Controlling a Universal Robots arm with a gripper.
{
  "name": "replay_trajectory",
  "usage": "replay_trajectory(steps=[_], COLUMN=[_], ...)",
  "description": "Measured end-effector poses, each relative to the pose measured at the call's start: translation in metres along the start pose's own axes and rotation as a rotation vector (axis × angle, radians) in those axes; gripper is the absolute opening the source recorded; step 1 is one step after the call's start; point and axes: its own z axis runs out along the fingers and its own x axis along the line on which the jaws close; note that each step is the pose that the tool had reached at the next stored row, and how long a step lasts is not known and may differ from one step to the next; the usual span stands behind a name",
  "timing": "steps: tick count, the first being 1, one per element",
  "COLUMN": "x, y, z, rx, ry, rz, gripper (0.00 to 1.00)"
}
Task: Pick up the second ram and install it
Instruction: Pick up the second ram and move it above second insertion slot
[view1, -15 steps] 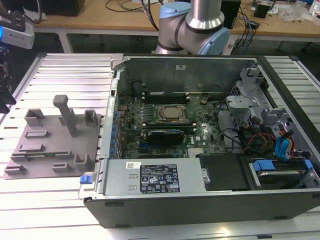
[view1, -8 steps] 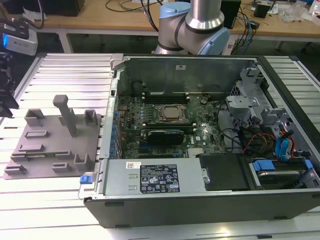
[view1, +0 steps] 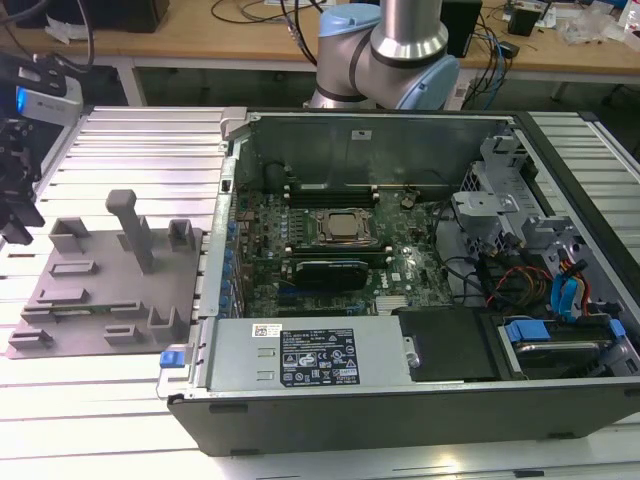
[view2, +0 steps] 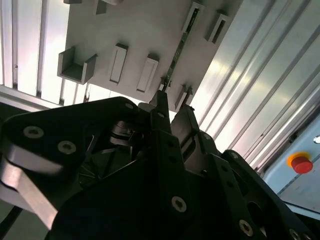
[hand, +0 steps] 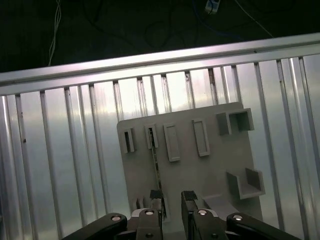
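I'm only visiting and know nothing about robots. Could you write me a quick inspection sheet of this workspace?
Surface: ribbed metal table.
Job's things: second ram sits in a slot of the grey tray.
Clutter: nothing seen.
Grippers: pincer open, above the tray, close to the ram's near end.
Cables: coloured wires inside the open computer case.
Surroundings: wooden bench; red button.

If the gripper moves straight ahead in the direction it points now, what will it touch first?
Most likely the second ram, standing on edge in the grey holder. It lines up with one finger of the open gripper, not the gap's middle. Depth is unclear.
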Motion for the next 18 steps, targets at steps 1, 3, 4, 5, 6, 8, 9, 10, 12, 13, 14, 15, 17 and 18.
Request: replay_trajectory(steps=[1, 3, 4, 5, 6, 8, 9, 10, 12, 13, 14, 15, 17, 18], x=[0.0000, 0.0002, 0.0002, 0.0003, 0.0003, 0.0004, 0.0004, 0.0004, 0.0005, 0.0006, 0.0006, 0.0006, 0.0007, 0.0007], y=[-0.0001, -0.0004, -0.0004, -0.0005, -0.0006, -0.0008, -0.0009, -0.0010, -0.0011, -0.0012, -0.0012, -0.0013, -0.0015, -0.0015], z=[0.0018, 0.0077, 0.0093, 0.0110, 0.0132, 0.0170, 0.0187, 0.0200, 0.0228, 0.0239, 0.0255, 0.0278, 0.0305, 0.0311], rx=[0.0001, 0.0000, 0.0000, 0.0000, 0.0000, 0.0000, 0.0000, 0.0000, 0.0000, 0.0000, 0.0000, 0.0000, 0.0000, 0.0000], ry=[0.0000, 0.0000, 0.0000, 0.0000, 0.0000, 0.0000, 0.0000, 0.0000, 0.0001, 0.0001, 0.0000, 0.0000, 0.0001, 0.0000], rz=[0.000, 0.000, 0.000, 0.000, 0.000, 0.000, 0.000, 0.000, 0.000, 0.000, 0.000, 0.000, 0.000, 0.000], gripper=[0.28, 0.28, 0.28, 0.28, 0.28, 0.28, 0.28, 0.28, 0.28, 0.28, 0.28, 0.28, 0.28, 0.28])
